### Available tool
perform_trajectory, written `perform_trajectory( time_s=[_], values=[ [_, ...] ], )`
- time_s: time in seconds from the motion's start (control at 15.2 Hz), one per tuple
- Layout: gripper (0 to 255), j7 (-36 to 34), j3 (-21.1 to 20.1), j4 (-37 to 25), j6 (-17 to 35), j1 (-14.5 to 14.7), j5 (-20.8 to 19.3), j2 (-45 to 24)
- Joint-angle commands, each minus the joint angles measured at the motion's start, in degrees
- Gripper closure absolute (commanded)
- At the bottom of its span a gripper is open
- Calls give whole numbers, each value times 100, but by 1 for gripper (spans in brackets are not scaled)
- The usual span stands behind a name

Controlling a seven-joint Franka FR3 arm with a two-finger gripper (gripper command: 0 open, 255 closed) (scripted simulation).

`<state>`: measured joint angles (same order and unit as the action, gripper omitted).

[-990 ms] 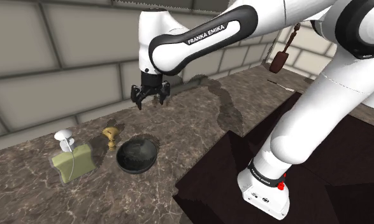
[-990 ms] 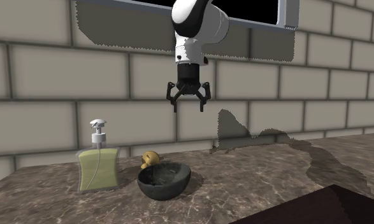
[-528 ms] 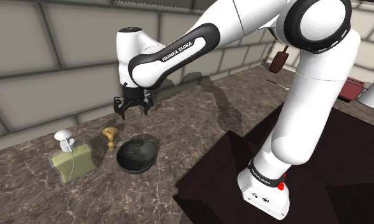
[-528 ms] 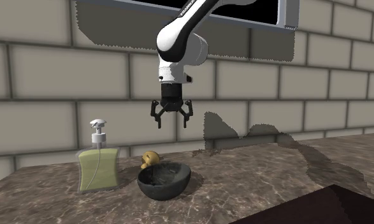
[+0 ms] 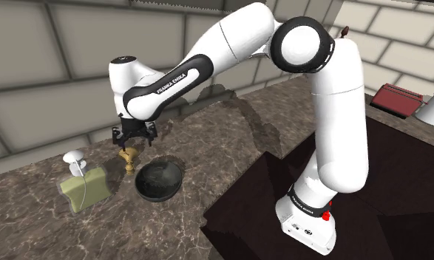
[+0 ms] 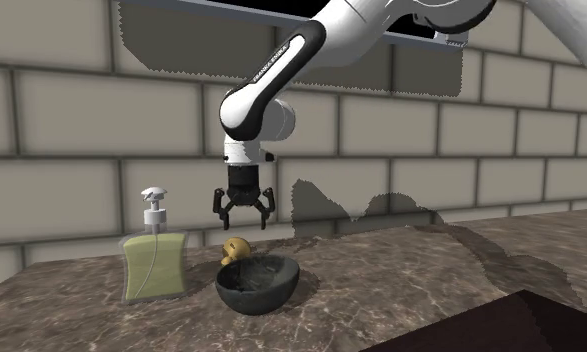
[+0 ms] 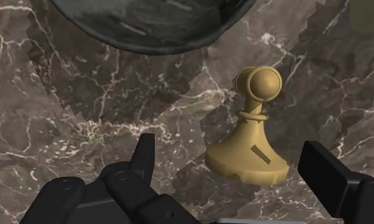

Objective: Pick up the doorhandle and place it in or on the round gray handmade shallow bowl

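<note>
Marble counter [image 6: 401,290]: doorhandle [image 7: 249,143] below spread claw [image 6: 243,219], knob end toward bowl [image 6: 258,288].

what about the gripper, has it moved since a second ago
Yes: the gripper dropped leftward in the shoulder view, now just above the doorhandle beside the bowl.

the doorhandle [image 7: 249,140] looks like brass: dull yellow-gold, smooth, with a satin sheen on its knob. the bowl [image 6: 256,290], at four o'clock of it in the shoulder view, is dark gray, mottled and glossy like glazed pottery. the counter [image 5: 222,159] reads as polished brown marble with white veins. the gripper [image 7: 227,149] is matt black. at nine o'clock of the bowl in the second exterior view, the soap bottle [image 6: 154,265] is translucent yellow-green with a white pump. the wall [image 6: 61,110] is matt pale block.
</note>
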<state>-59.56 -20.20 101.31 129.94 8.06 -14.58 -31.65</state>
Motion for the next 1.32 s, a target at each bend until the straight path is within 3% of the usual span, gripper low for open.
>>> perform_trajectory(
  time_s=[0.0,0.2,0.66,1.19,1.25],
  values=[
    [0,-141,85,-491,-56,152,-77,-472],
    [0,-257,184,-1148,-166,334,-130,-1050],
    [0,-318,286,-1171,187,400,-242,-1430],
    [0,-318,286,-1171,187,400,-241,-1429],
    [255,-318,286,-1171,187,400,-241,-1429]
  ],
)
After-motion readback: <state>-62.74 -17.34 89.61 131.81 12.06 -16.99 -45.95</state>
